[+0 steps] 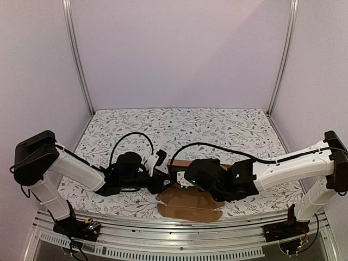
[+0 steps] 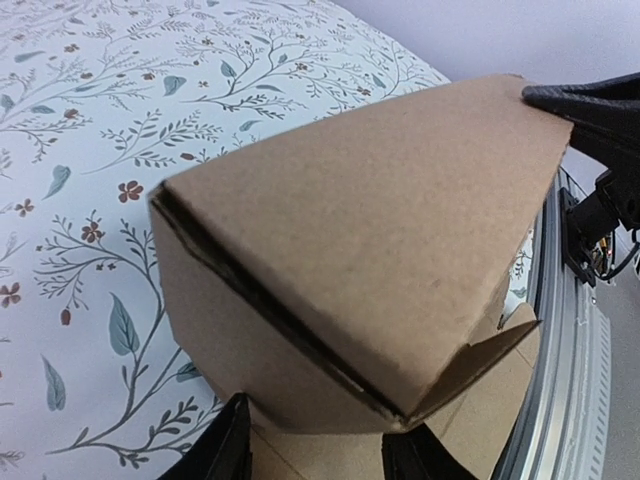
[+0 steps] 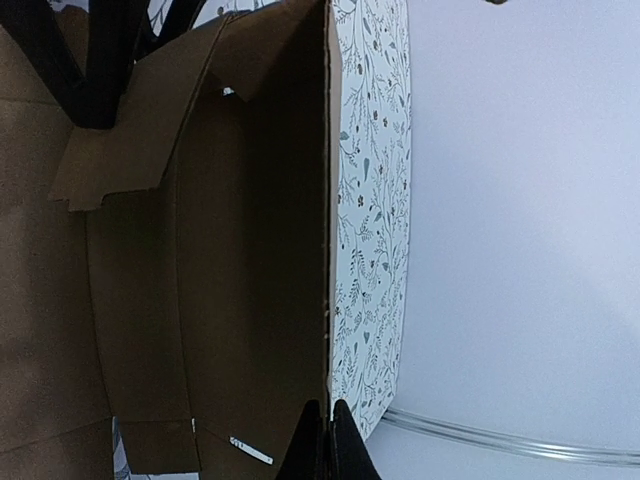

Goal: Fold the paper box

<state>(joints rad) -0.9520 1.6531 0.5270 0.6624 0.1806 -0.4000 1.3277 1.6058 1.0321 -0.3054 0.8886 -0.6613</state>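
You have the paper box [image 1: 190, 205] half-formed at the near middle of the table, just behind the front rail [image 1: 179, 242]. Part of it lies flat on the floral tablecloth [image 1: 217, 125] and part stands up as walls. From the left wrist, the box [image 2: 370, 240] shows as a raised brown panel folded over a side wall, with a dark seam where the two meet. Your right gripper [image 3: 325, 432] has its fingers pressed together on the top edge of an upright wall of the box [image 3: 250, 250], and its black fingertip [image 2: 590, 100] shows at that panel's far corner. Your left gripper [image 2: 320, 445] sits at the box's lower corner with its fingers [image 2: 230, 445] partly apart and cardboard between them; you cannot tell whether they press on it. From above, both grippers, left [image 1: 162, 176] and right [image 1: 182, 176], meet over the box's left side.
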